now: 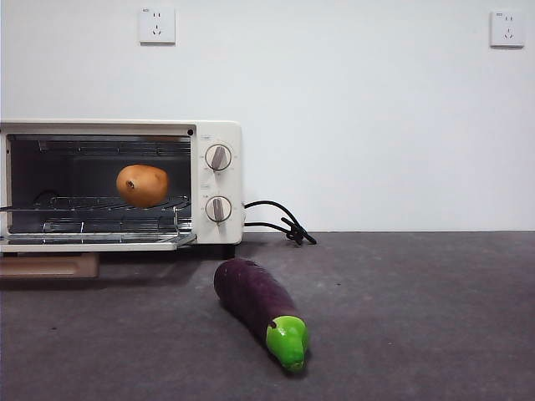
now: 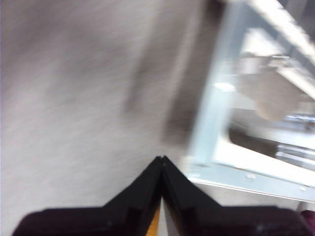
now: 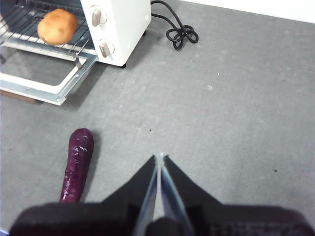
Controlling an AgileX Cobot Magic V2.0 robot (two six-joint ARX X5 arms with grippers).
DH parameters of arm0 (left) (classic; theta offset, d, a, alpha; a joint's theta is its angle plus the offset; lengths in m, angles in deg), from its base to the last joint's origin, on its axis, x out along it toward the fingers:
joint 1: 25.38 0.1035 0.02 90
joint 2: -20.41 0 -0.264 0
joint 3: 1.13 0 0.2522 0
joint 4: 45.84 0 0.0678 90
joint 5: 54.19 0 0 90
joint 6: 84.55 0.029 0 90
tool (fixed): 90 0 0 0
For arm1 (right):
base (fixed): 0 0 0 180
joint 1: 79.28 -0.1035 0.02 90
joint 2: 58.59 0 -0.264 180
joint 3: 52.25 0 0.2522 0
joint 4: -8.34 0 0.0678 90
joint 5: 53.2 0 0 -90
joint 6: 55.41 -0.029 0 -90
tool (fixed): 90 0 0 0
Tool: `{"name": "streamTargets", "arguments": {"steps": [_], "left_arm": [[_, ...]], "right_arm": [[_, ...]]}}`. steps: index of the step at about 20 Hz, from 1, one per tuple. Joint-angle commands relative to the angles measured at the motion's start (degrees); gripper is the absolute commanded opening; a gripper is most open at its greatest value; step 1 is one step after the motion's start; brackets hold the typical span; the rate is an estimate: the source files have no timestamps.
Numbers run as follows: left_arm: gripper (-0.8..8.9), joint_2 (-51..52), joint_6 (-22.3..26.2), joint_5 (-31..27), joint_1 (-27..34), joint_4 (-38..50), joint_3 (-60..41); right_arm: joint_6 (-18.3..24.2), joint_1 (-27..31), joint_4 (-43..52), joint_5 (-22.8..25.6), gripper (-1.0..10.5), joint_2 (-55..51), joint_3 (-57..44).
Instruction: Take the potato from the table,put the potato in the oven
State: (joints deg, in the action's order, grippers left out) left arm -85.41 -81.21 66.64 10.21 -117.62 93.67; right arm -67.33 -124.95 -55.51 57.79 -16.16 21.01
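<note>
Neither arm is showing in the front view. The left gripper [image 2: 161, 158] is hanging over the table [image 2: 74, 98] with its jaws pressed together and nothing between them; its view is blurred, but what seems to be the open oven door is crossing the right side of that frame. The right gripper [image 3: 160, 156] is hovering over bare table, jaws likewise clenched and empty. The potato [image 1: 143, 185], smooth and orange-brown, is resting on the wire rack inside the oven [image 1: 219, 142], left of centre in the front view, with the door lying open. The eggplant [image 1: 259, 307] is lying on the table in the lower centre
</note>
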Motion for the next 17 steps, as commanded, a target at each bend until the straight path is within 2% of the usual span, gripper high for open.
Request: {"name": "streamTargets", "arguments": {"steps": [1,12,17], "left_arm": [[-0.09,-3.0,-0.4,0.3,0.9,-1.5,-0.2],[-0.09,-6.8,-1.3,-2.3,-2.9,-1.2,-2.6],[-0.09,-7.2,-1.3,-0.7,-4.4,-0.6,-2.6]], "right_arm": [[-1.6,0.0,0.4,0.1,0.2,0.2,-0.5],[-1.6,0.0,1.0,0.0,0.2,7.4,-0.5],[-1.6,0.0,3.9,-3.0,0.2,7.6,-0.5]]}}
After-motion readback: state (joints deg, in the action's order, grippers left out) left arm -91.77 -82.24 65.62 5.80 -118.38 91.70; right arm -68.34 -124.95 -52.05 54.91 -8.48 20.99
